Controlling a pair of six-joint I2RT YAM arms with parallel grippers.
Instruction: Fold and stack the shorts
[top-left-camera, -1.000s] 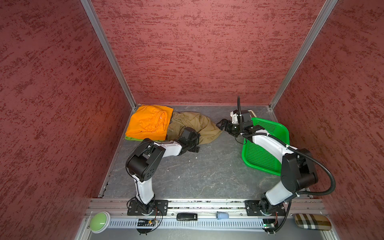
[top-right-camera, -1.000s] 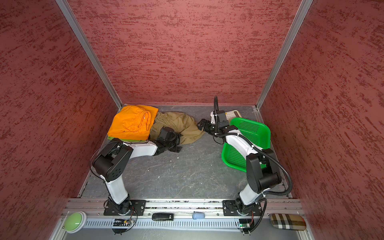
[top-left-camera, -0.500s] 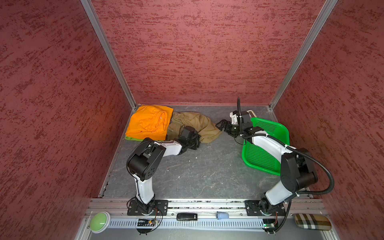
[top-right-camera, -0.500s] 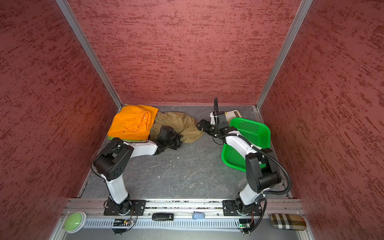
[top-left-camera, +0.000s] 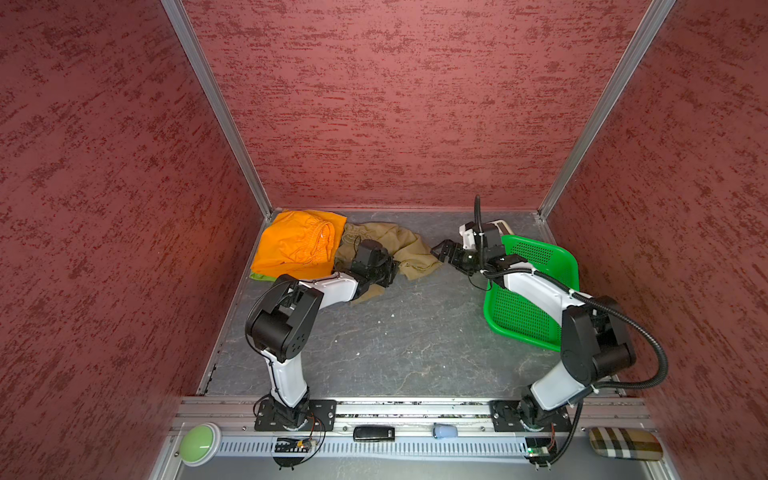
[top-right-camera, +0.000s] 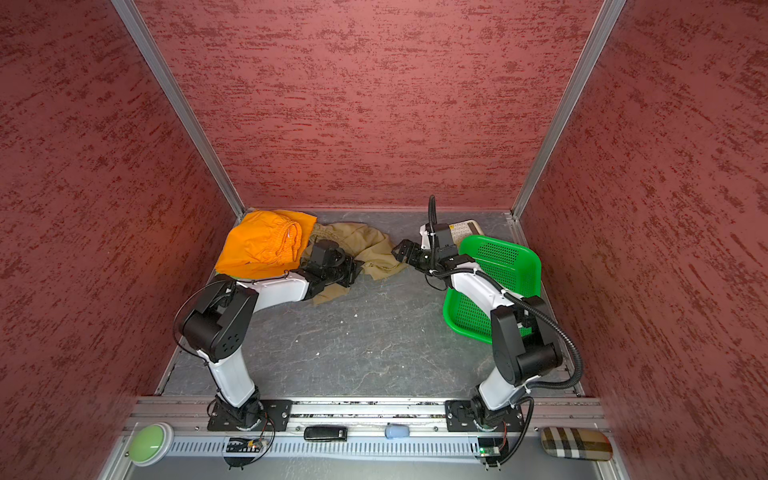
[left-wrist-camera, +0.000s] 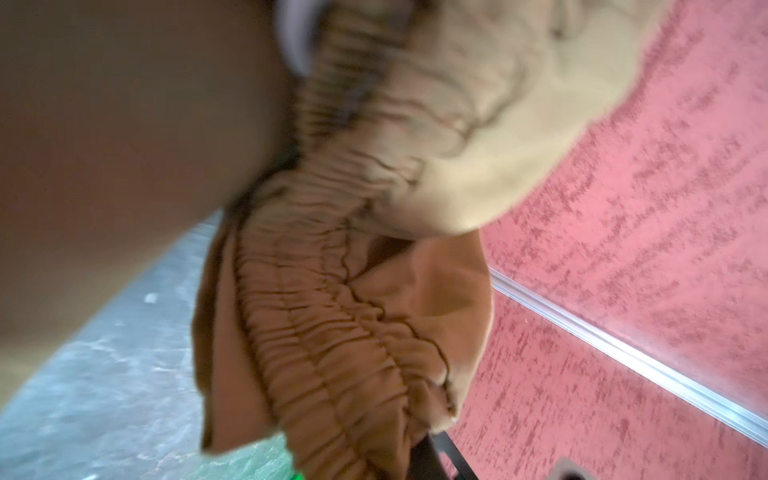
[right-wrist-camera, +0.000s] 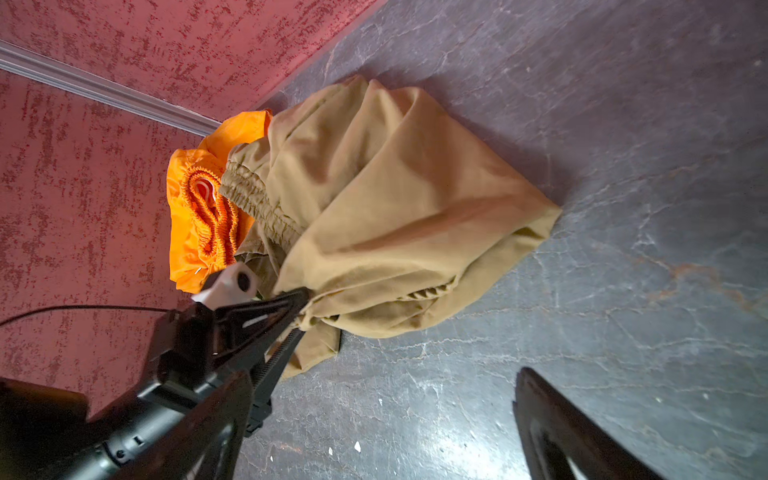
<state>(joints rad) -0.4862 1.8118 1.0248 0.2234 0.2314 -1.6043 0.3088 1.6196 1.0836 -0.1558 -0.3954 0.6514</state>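
The khaki shorts (top-left-camera: 401, 245) (top-right-camera: 368, 243) lie crumpled at the back middle of the table, their gathered waistband (left-wrist-camera: 332, 332) filling the left wrist view. My left gripper (top-left-camera: 384, 271) (top-right-camera: 350, 272) is shut on the near edge of the khaki shorts (right-wrist-camera: 395, 199); the right wrist view shows its black jaws (right-wrist-camera: 293, 309) pinching the fabric. The orange shorts (top-left-camera: 297, 245) (top-right-camera: 262, 245) (right-wrist-camera: 187, 224) lie folded in the back left corner, on top of a sliver of the lime green shorts (top-left-camera: 259, 276). My right gripper (top-left-camera: 442, 249) (top-right-camera: 401, 249) (right-wrist-camera: 374, 436) hangs open just right of the khaki shorts, holding nothing.
A green perforated basket (top-left-camera: 519, 320) (top-right-camera: 498, 253) stands at the right under my right arm. A white device (top-right-camera: 467, 227) sits behind it. Red walls close in the back and both sides. The grey tabletop (top-left-camera: 395, 353) stretches toward the front rail.
My left gripper has closed on the khaki shorts' edge, and the fabric there has bunched a little. The right arm has stayed where it was, still open.
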